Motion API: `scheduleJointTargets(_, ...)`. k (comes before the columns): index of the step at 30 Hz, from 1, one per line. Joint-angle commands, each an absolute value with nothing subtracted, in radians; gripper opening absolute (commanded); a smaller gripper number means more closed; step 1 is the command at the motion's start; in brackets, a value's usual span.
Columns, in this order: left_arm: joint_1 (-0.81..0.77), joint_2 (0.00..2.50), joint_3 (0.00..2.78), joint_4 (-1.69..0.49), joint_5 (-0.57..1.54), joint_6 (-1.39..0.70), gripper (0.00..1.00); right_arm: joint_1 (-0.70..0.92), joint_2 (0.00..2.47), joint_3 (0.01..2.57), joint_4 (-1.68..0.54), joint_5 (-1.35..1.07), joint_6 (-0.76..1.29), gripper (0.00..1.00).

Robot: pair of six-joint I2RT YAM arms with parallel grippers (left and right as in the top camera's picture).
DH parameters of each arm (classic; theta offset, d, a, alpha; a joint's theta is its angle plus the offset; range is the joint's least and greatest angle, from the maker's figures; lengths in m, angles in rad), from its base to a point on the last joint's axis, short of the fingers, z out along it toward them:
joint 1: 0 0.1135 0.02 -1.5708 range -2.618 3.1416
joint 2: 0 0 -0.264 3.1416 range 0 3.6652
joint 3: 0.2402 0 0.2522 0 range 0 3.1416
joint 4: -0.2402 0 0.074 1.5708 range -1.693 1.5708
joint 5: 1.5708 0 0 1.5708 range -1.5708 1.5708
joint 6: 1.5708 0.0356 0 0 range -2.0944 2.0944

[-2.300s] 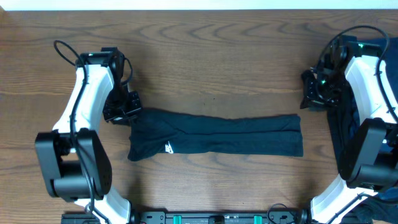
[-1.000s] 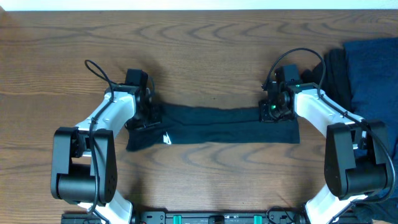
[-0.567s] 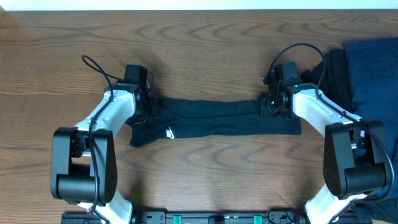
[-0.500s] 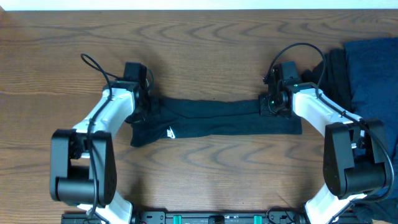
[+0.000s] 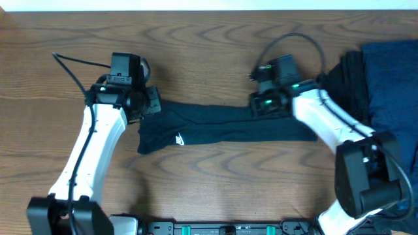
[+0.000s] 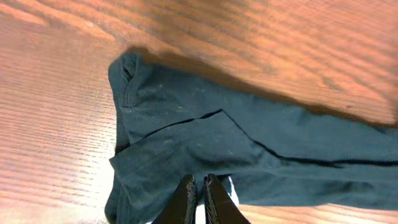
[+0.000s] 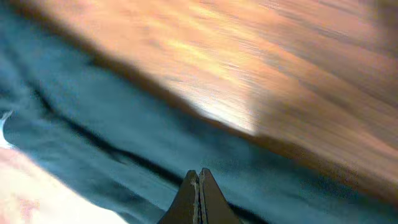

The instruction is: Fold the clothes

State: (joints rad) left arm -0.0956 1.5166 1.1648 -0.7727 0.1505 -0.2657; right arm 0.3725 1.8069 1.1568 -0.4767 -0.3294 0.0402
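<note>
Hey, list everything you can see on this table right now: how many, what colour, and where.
T-shirt: one, black, folded into a long strip across the table's middle.
Logo: one, white, near the strip's left end.
Navy garment: one, dark blue, right edge.
Black garment: one, beside the navy one.
Table: one, brown wood.
Left arm, right arm: white and black.
Left fingers: black, shut, over the T-shirt's left end.
Right fingers: black, shut, over the T-shirt.

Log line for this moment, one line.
shirt: folded strip, flat on table | left gripper: shut, at logo end | right gripper: shut, over upper edge | other clothes: far right
</note>
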Motion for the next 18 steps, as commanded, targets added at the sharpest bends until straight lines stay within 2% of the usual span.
scheduleJointTargets(1, -0.097, 1.583, 1.126, -0.744, 0.149, -0.272, 0.08, 0.46, 1.823, 1.169, -0.427, -0.284, -0.01, 0.01)
scheduleJointTargets(5, -0.097, 1.66, 1.123, -0.69, 0.16, -0.273, 0.07, 0.538, 1.848, 1.169, -0.344, -0.197, 0.012, 0.01)
scheduleJointTargets(12, -0.097, 1.752, 1.123, -0.64, 0.277, -0.28, 0.07, 0.606, 1.917, 1.169, -0.271, -0.188, 0.136, 0.01)
scheduleJointTargets(18, -0.097, 1.785, 1.123, -0.641, 0.277, -0.287, 0.07, 0.615, 1.966, 1.169, -0.274, -0.291, 0.177, 0.01)
